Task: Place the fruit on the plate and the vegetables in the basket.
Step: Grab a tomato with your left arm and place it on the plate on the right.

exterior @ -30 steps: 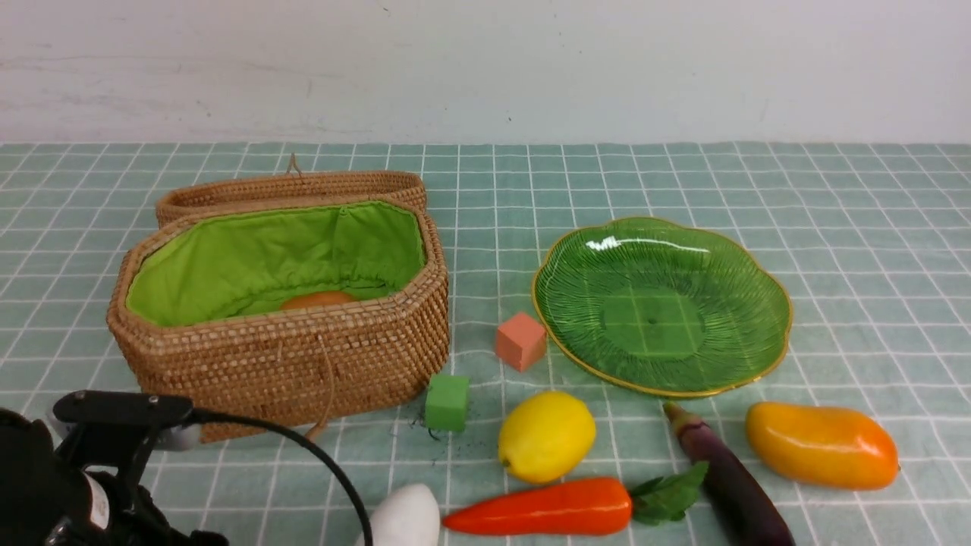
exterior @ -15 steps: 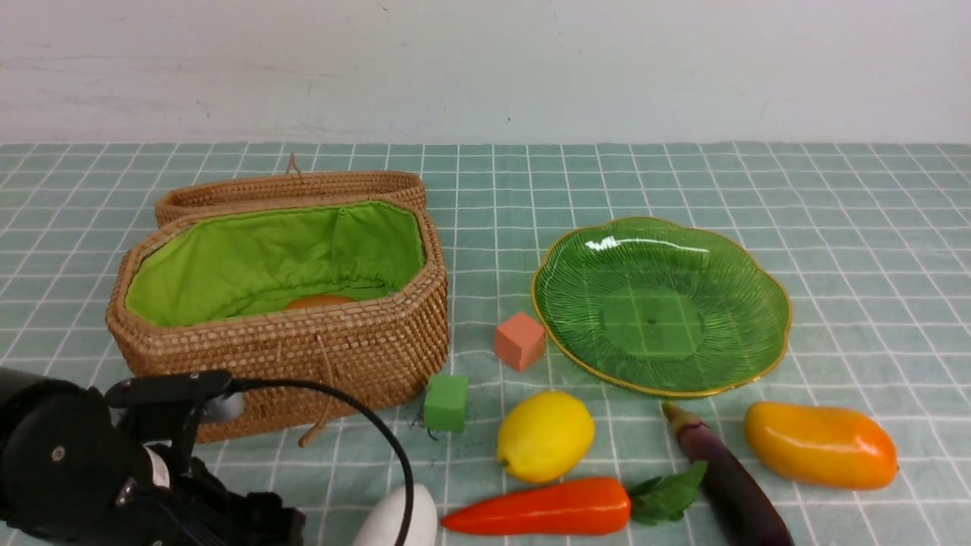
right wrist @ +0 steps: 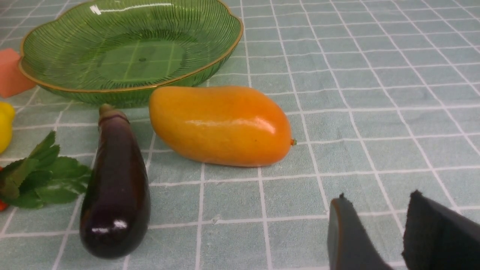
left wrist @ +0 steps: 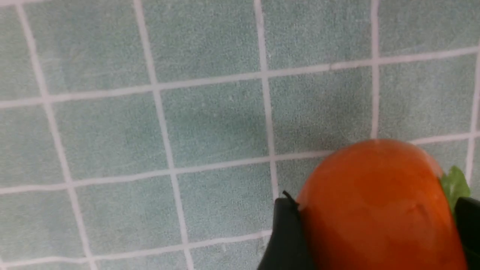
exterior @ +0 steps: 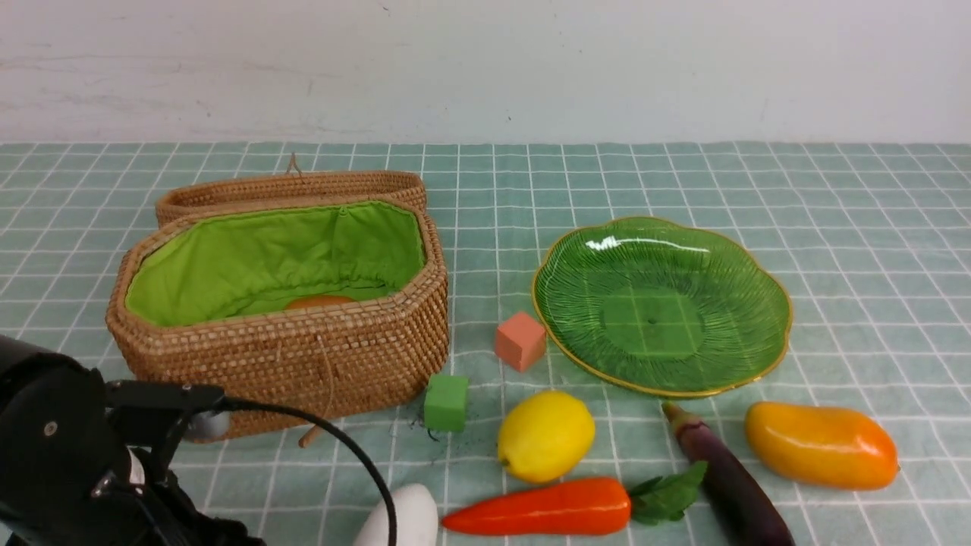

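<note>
Left arm point(exterior: 68, 455) has pushed further into view at the tablecloth's point(exterior: 834, 227) near left corner; its left gripper point(left wrist: 376, 202) pinches the persimmon point(left wrist: 371, 176) just above the cloth. Right gripper point(right wrist: 378, 198) jaws stand apart, empty, near the mango point(right wrist: 221, 125).

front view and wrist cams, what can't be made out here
Front view: an orange-brown lump in the basket; the front wall hides all but its top.
Front view: white radish, cut off by the lower edge.
Left wrist view: the left gripper flanks an orange-red fruit; the frame edge cuts both off, so a firm grip can't be told.
</note>
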{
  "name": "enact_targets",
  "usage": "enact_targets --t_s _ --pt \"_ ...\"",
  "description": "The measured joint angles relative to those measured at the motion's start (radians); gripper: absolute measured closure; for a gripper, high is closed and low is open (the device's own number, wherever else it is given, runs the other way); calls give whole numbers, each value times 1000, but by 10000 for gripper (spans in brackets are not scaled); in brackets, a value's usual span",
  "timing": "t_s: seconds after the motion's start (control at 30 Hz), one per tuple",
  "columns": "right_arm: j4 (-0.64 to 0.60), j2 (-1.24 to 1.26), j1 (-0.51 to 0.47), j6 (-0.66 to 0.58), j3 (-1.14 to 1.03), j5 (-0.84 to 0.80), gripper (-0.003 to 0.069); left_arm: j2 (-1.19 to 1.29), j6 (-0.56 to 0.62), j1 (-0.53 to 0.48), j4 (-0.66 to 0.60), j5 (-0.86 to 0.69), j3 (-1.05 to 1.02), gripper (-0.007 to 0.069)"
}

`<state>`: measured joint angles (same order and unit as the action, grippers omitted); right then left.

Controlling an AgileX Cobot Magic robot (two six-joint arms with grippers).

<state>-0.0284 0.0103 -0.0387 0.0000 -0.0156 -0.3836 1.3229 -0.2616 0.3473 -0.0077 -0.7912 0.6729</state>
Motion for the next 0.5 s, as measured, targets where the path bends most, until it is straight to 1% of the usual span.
enact_targets --t_s 0.33,0.5 --pt "-1 0 0 0 0 0 418 -12 3 0 -4 7 22 127" --pt "-1 0 0 0 0 0 418 -43 5 0 -55 -1 116 127"
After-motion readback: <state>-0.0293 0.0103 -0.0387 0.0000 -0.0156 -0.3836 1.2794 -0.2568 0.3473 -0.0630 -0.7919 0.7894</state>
